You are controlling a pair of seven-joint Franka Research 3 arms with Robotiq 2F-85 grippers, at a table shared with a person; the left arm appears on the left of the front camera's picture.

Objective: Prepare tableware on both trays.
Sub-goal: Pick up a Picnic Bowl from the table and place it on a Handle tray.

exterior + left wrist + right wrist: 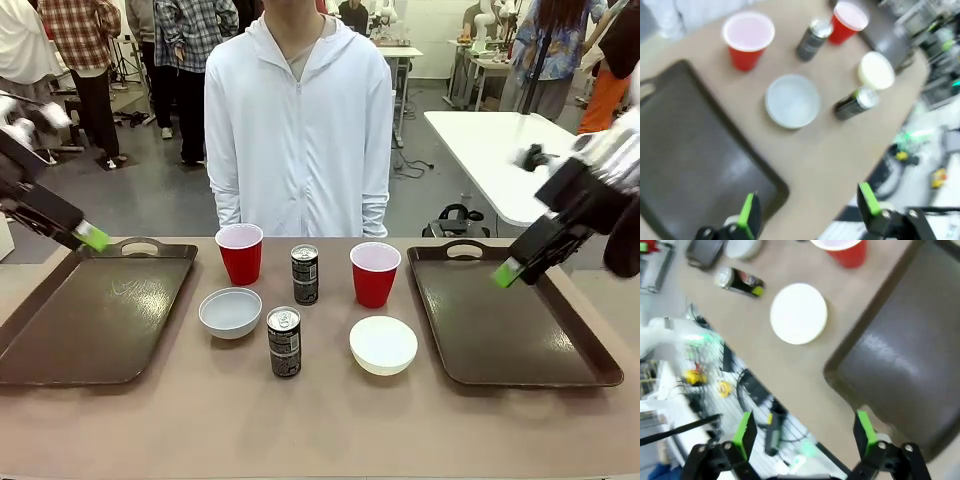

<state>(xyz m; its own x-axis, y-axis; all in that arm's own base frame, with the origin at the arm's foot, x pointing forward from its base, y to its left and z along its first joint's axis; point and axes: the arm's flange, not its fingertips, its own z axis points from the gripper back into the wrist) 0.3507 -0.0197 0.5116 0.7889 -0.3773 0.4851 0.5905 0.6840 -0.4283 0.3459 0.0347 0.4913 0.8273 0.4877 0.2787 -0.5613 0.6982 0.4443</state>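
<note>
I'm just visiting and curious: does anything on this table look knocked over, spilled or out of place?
Nothing stands out: the red plastic cups, small round white bowls and slim black drink cans all stand upright, nothing spilled, between the two dark brown rectangular trays.

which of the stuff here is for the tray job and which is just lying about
For the job: left tray, right tray, left red cup, right red cup, left bowl, right bowl, far can, near can.
Lying about: white background table, floor cables.
</note>
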